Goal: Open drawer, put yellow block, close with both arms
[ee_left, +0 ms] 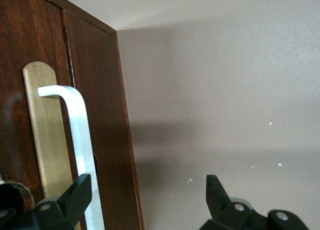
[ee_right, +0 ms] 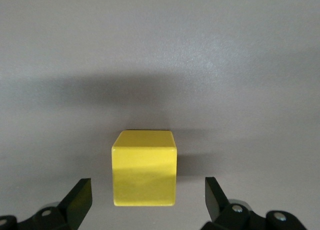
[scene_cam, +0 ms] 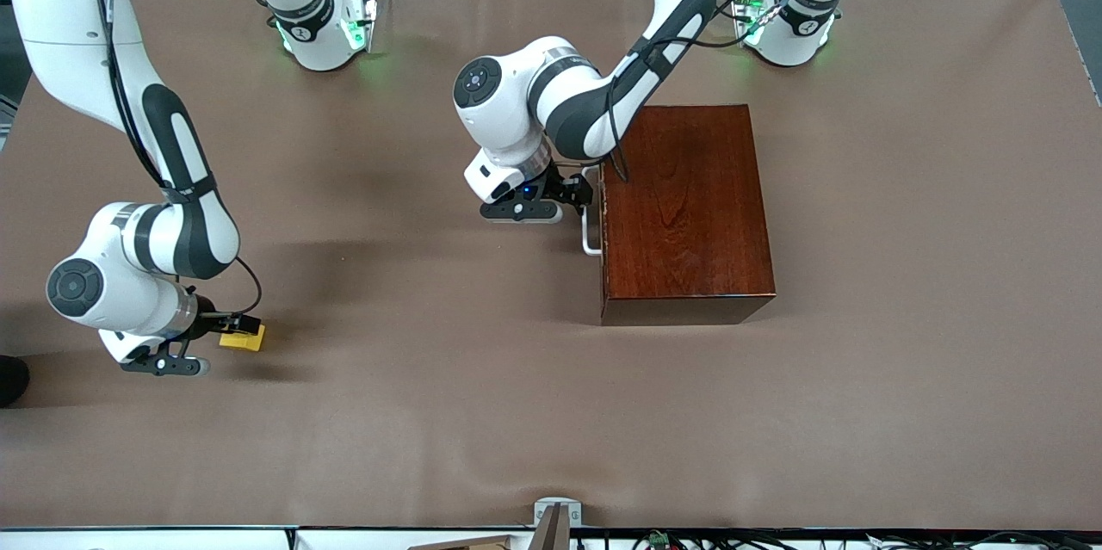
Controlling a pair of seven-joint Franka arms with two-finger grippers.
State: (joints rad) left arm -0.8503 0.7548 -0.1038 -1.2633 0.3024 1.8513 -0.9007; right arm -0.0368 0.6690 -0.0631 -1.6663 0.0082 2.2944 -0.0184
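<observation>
Right claw [ee_right: 147, 200]: fingers spread wide and holding nothing, low over the table near the right arm's end, lined up with the block.
Yellow block [ee_right: 144, 168]: sits on the brown table [scene_cam: 482, 412] just ahead of this claw, centred on the gap between its fingers but not yet between them.
Doing this step well: my judgement is to advance straight, so both fingers pass the block's flat sides evenly, then close.
Left claw [ee_left: 147, 200]: open wide at the front of the wooden box [scene_cam: 684, 210], one finger right by the white handle [ee_left: 80, 150], not gripping it.
Drawer [ee_left: 30, 90]: looks shut, flush in the box.
Doing this step well: shift sideways until the handle sits between the fingers, then pull straight out.
Open room: bare table in front of the drawer, with the block well apart from it.
</observation>
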